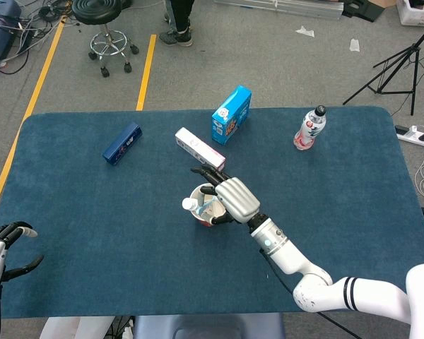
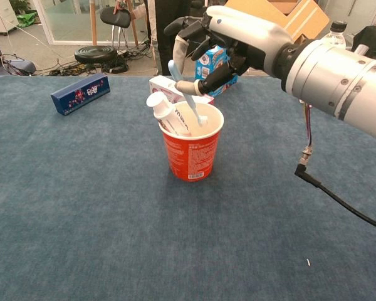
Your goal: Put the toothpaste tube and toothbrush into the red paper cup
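Note:
The red paper cup (image 2: 191, 153) (image 1: 202, 212) stands upright near the table's middle. A white toothpaste tube (image 2: 164, 111) (image 1: 191, 205) leans in it at the left, cap up. My right hand (image 2: 229, 44) (image 1: 233, 198) hovers just over the cup and pinches a light blue toothbrush (image 2: 185, 100), whose lower end dips inside the cup's rim. My left hand (image 1: 1, 248) is at the table's near left edge, fingers apart and holding nothing.
Behind the cup lie a white-and-pink box (image 1: 199, 147) and a standing blue carton (image 1: 231, 114). A dark blue box (image 1: 122, 143) lies far left, a bottle (image 1: 309, 128) stands far right. A black cable (image 2: 338, 200) trails from my right arm.

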You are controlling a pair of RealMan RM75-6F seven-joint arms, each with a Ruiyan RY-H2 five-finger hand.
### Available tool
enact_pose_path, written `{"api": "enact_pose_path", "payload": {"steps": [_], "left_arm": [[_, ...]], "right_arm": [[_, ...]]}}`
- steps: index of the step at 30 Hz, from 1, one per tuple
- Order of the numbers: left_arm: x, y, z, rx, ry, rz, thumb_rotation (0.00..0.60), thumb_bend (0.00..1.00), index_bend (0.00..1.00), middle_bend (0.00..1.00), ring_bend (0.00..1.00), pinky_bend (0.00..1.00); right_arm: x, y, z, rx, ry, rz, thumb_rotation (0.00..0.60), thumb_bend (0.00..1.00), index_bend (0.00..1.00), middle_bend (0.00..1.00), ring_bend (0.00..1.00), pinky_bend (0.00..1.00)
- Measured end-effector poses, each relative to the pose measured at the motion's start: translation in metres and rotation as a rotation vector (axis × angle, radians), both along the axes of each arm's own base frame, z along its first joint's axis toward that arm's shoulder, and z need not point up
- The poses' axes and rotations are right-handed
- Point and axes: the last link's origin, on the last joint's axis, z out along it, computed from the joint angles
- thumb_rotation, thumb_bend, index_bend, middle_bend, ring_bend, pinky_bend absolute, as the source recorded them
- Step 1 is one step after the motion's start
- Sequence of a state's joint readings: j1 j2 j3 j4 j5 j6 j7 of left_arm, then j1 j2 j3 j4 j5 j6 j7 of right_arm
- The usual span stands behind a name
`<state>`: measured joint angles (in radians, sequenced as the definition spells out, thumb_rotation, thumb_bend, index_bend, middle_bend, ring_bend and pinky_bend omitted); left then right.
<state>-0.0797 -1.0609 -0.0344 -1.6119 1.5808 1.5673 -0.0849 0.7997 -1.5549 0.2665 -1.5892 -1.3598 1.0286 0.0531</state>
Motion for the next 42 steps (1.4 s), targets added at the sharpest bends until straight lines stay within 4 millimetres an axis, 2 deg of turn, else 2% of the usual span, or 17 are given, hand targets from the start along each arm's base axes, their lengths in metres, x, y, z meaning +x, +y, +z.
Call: {"api": "enact_pose_path", "payload": {"steps": [22,28,32,42], "left_arm": [[0.0,0.001,-0.004,-0.01,0.015,0.001,0.6,0.15,0.44,0.37,0.37,0.42],[0.001,0.0,-0.005,-0.007,0.015,-0.006,0.6,0.15,0.44,0.37,0.37,0.42],[0.002,0.0,-0.006,-0.011,0.02,-0.007,0.6,0.15,0.44,0.37,0.37,0.42],[0.002,-0.001,-0.007,-0.016,0.027,-0.01,0.6,0.15,0.44,0.37,0.37,0.42]], "right_arm": [[-0.047,-0.01,-0.011,0.009,0.085,-0.112,0.6,0.21,0.62,0.13,0.0,0.23],[-0.053,-0.01,-0.012,0.01,0.114,-0.126,0.6,0.14,0.62,0.13,0.0,0.23],[-0.056,-0.008,-0.01,0.003,0.129,-0.131,0.6,0.1,0.56,0.12,0.0,0.23],[-0.066,-0.007,-0.001,-0.014,0.149,-0.159,0.6,0.09,0.42,0.12,0.0,0.23]]}}
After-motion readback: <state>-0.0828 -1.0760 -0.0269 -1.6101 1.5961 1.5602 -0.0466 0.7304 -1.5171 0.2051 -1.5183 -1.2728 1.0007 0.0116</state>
